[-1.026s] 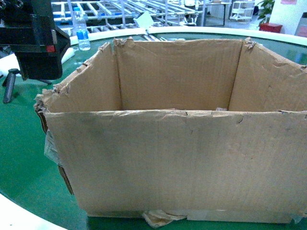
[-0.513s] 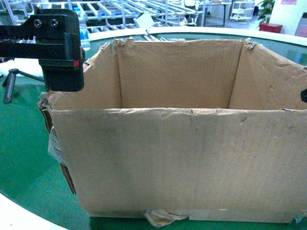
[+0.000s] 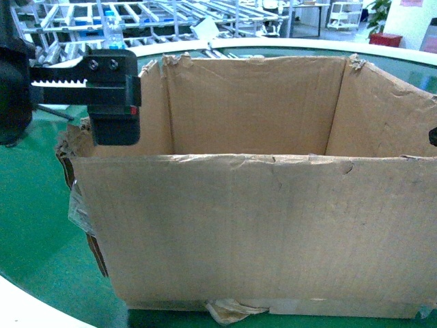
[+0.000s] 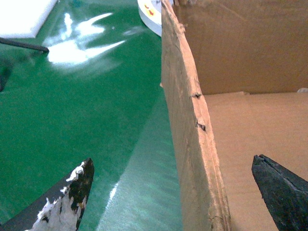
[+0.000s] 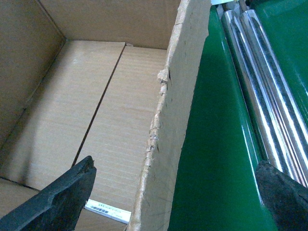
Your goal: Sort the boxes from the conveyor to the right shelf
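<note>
Left gripper (image 3: pixel 113 140): jaws wide apart, straddling the left wall of the carton (image 3: pixel 259 232), one finger (image 4: pixel 72 192) outside over the belt, the other inside. Not clamped on anything. One carton only, open top, ragged edges, sitting on the green conveyor (image 3: pixel 34 225) near the robot; it holds only a small white label (image 5: pixel 108 210) on its floor. One water bottle (image 3: pixel 113 31) far left. Steel rack (image 3: pixel 205 14) at far side. Right gripper (image 5: pixel 173 192): also wide open, straddling the carton's right wall, gripping nothing; two shiny rollers (image 5: pixel 260 96) just right of it.
</note>
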Available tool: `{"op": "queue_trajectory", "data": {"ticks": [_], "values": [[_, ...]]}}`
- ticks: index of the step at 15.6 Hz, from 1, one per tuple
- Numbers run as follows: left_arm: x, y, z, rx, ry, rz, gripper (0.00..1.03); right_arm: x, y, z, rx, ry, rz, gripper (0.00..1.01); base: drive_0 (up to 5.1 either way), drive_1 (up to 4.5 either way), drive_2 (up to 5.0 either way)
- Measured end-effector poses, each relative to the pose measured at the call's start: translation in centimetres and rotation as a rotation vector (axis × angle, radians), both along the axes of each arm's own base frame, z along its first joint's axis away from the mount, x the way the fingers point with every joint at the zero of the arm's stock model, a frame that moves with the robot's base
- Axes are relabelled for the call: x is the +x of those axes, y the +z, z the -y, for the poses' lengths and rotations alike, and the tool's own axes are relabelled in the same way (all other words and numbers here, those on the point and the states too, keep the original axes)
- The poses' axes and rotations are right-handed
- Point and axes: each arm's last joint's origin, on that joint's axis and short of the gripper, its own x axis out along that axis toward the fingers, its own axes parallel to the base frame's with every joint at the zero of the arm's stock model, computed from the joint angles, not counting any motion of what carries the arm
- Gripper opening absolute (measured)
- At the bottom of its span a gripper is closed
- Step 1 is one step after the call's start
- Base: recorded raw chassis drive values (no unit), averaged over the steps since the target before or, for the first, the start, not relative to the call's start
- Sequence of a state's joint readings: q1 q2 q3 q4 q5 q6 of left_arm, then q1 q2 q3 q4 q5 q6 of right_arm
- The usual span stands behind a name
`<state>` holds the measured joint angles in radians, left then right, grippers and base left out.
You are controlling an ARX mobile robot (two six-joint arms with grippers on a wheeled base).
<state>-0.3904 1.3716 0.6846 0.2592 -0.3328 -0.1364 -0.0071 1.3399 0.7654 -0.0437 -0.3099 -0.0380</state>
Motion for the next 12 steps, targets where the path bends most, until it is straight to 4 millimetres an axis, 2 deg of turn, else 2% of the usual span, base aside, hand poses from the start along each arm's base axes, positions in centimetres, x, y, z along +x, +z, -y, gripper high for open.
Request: {"op": "queue_trajectory", "data": {"ticks": [2, 8, 9, 12], "values": [[0.5, -1.1, 0.4, -0.013, 0.014, -0.052, 0.98, 0.0, 0.0, 0.0, 0.000, 0.000, 0.000, 0.98, 0.0, 0.00, 0.0], [0.2, -1.9, 1.2, -0.013, 0.017, -0.105, 0.98, 0.0, 0.0, 0.0, -0.003, -0.005, 0.000, 0.98, 0.0, 0.00, 0.0], [0.2, -1.8, 1.2, -0.014, 0.015, -0.105, 0.92, 0.0, 0.0, 0.0, -0.001, -0.005, 0.000, 0.95, 0.0, 0.00, 0.0], [0.1, -1.9, 1.2, -0.017, 0.009, -0.107, 0.65, 0.0, 0.0, 0.0, 0.004, 0.000, 0.000, 0.69, 0.0, 0.00, 0.0]]}}
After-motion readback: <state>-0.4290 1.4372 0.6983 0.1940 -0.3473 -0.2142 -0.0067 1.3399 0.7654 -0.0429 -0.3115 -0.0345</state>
